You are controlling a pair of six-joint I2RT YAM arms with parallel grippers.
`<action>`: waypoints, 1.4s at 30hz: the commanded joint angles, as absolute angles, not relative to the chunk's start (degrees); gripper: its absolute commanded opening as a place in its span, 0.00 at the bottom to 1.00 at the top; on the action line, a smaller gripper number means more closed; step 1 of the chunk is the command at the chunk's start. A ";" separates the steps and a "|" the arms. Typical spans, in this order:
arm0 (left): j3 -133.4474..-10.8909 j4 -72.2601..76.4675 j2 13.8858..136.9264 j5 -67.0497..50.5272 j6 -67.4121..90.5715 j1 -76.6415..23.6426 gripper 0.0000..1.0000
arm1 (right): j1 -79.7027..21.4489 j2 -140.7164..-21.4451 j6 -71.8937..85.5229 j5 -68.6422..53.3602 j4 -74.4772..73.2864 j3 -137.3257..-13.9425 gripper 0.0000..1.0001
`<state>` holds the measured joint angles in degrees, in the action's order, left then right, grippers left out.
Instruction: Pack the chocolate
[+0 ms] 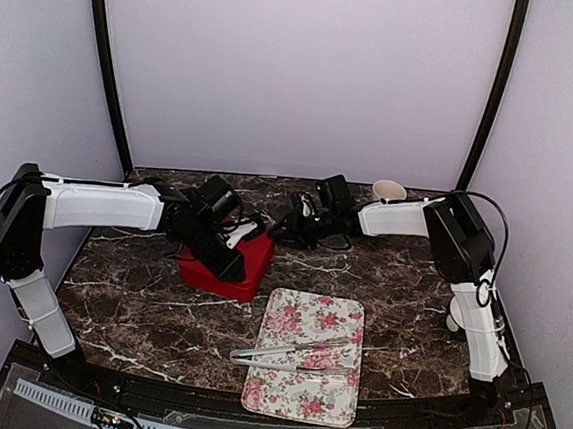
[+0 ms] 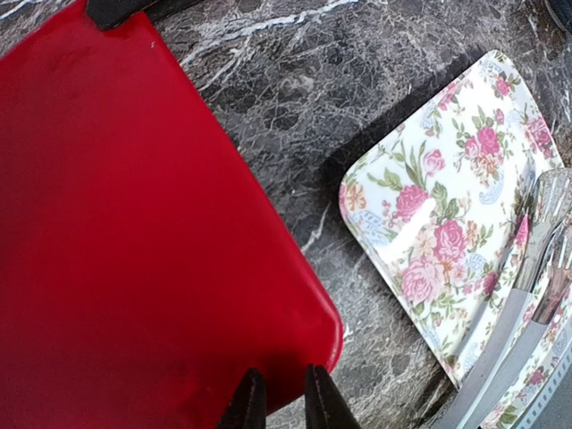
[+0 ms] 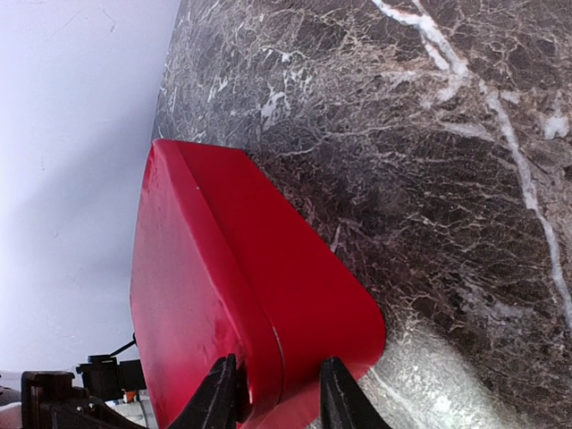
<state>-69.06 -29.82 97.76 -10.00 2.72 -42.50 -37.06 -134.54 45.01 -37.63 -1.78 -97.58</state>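
Chocolate isn't visible in any view; the lid is on the red box (image 1: 223, 269), so I can't tell if it's inside. Box sits mid-table (image 1: 138, 302) between the two arms, and the next move turns on it.

Right hand (image 3: 279, 393) straddles one corner, one finger on the lid side and one on the base side. I read that as clamped on.

Left hand (image 2: 284, 404) is at the lid's edge, by the corner facing the flowered tray (image 2: 420, 206). Its fingers are nearly together with a thin gap and the tips just show at the bottom of the frame, so I can't tell if it pinches the rim.

Both hands are at the box, neither clearly nearer. My guess is the next move depends on the lid seam.

- Right wrist: the only view showing that seam.
- Left wrist: just the flat top.
- Overhead: tongs (image 1: 289, 352) lying on the tray, arms hiding much of the box.
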 commanded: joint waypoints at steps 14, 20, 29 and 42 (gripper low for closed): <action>-76.33 -34.30 92.50 -6.02 1.40 -43.10 0.16 | -38.76 -135.69 43.55 -37.65 -9.98 -95.48 0.31; -67.87 -33.31 98.12 -7.38 -0.05 -45.51 0.13 | -38.76 -135.79 43.45 -37.46 -10.23 -95.63 0.31; -72.45 -38.25 98.71 -6.06 -1.60 -45.45 0.12 | -38.76 -135.44 42.80 -37.38 -11.13 -96.62 0.32; -67.42 -34.54 86.75 -9.25 9.22 -34.34 0.48 | -37.14 -131.64 41.92 -38.05 -7.50 -98.44 0.59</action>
<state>-71.70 -35.35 94.59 -7.09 3.86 -38.06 -37.23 -134.43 42.83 -37.69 -6.94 -98.63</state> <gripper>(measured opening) 0.433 0.549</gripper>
